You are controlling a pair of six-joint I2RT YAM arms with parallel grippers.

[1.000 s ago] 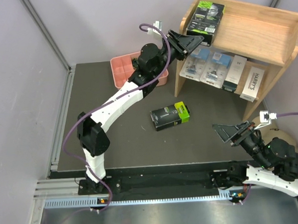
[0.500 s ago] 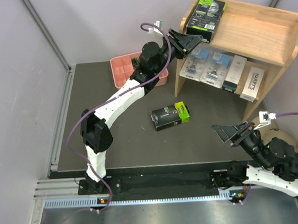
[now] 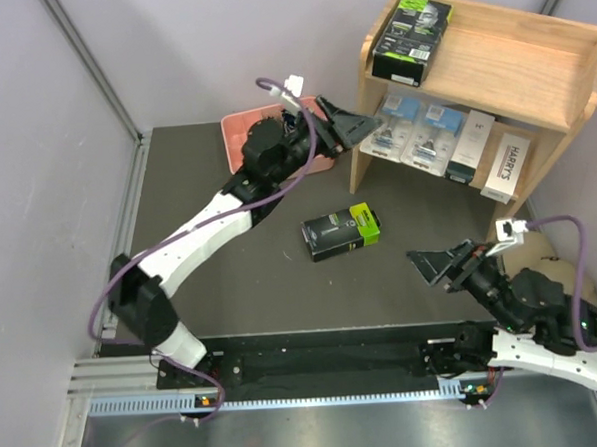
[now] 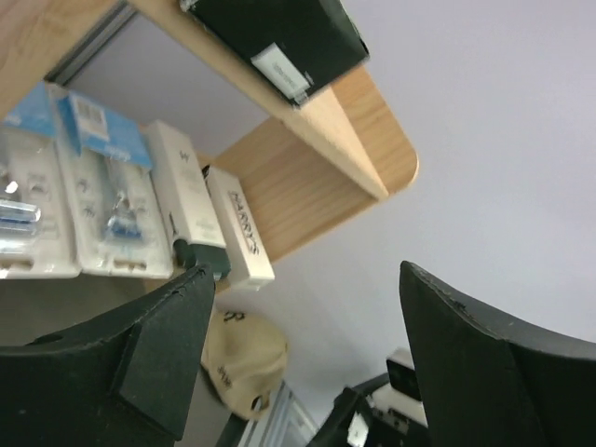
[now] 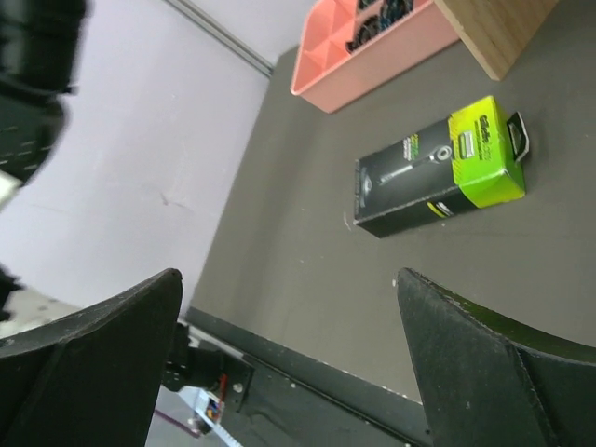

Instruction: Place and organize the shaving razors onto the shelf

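Note:
The wooden shelf stands at the back right. One black razor box with a lime-green end lies on its top tier, also seen in the left wrist view. Two blue-card blister packs and two slim white boxes stand on the lower tier. A second black and green box lies flat on the dark table. My left gripper is open and empty, just left of the shelf's side panel. Near the front right, my right gripper is open and empty, apart from the box on the table.
A pink divided tray of small dark items sits behind the left arm. A beige cap lies on the floor right of the table, below the shelf. Grey walls close in the left and the back.
My left gripper has opened, left the black box on the top tier and drawn back down and left. The right gripper has shifted slightly left.

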